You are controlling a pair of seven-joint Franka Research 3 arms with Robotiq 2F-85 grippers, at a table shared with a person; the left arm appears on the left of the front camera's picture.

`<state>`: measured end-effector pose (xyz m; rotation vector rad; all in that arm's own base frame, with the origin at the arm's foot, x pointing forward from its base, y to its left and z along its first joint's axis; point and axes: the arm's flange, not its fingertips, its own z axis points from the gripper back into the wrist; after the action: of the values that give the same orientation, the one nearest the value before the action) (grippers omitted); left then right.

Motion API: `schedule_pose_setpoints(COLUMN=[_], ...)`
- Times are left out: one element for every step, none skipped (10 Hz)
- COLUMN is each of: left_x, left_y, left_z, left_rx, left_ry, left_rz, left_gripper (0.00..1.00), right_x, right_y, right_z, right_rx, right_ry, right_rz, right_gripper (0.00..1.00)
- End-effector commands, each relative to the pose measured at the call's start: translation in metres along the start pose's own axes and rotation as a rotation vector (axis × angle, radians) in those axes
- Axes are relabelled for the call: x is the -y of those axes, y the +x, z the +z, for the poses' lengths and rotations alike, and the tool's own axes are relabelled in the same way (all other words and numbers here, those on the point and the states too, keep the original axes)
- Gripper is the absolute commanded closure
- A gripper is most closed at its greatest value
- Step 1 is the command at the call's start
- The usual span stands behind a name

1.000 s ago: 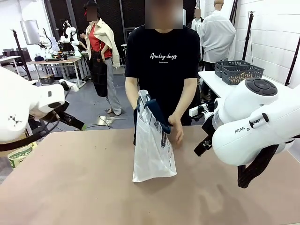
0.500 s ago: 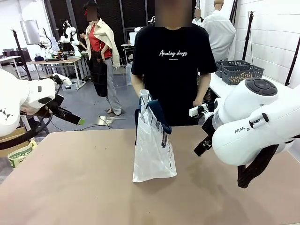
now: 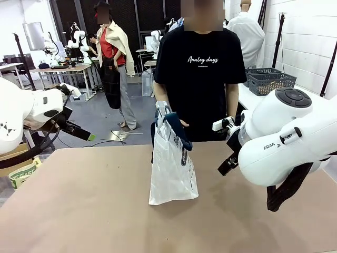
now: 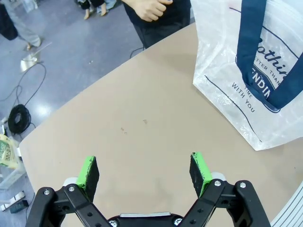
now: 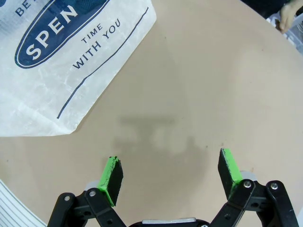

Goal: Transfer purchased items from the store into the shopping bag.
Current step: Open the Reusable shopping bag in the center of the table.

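The shopping bag (image 3: 172, 163) stands upright in the middle of the brown table (image 3: 79, 211), white plastic with navy strap handles and a navy oval logo. A person stands behind it with one hand (image 3: 181, 124) near the handles. The purchased items are out of view. My left gripper (image 4: 143, 169) is open and empty over bare table, with the bag (image 4: 246, 71) off to its right; from the front it (image 3: 87, 135) hovers off the table's left edge. My right gripper (image 5: 171, 172) is also open and empty above the tabletop, the bag (image 5: 61, 61) beyond its left finger.
Two dark grey lattice baskets (image 3: 268, 79) sit on a white table at the back right. My bulky right arm (image 3: 284, 137) hangs over the table's right side. A cardboard box (image 3: 23, 171) lies on the floor at the left.
The person has let go of the bag, straightened up and shifted to the right. My left arm rose slightly. The bag stays standing.
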<state>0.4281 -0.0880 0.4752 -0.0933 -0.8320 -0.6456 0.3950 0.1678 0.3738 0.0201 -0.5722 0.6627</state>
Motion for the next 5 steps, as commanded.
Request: schedule_pose_setpoints(left_x=[0.001, 0.000, 0.004, 0.009, 0.011], left_y=[0.001, 0.000, 0.006, 0.015, 0.025], left_z=[0.002, 0.000, 0.004, 0.013, 0.023], left_rx=[-0.013, 0.000, -0.039, -0.091, -0.117], left_ry=[0.009, 0.000, -0.023, -0.068, -0.103], left_rz=[0.013, 0.000, -0.006, -0.001, 0.004], left_gripper=[0.00, 0.00, 0.00, 0.00, 0.00], right_x=[0.000, 0.000, 0.011, 0.019, 0.025], right_y=[0.000, 0.000, 0.009, 0.024, 0.040], right_z=[0.000, 0.000, 0.006, 0.014, 0.023], right_rx=[0.000, 0.000, 0.020, 0.010, -0.004], right_ry=[0.001, 0.000, 0.015, 0.055, 0.049], right_rz=[0.000, 0.000, -0.051, -0.057, -0.053], right_gripper=[0.00, 0.00, 0.00, 0.00, 0.00])
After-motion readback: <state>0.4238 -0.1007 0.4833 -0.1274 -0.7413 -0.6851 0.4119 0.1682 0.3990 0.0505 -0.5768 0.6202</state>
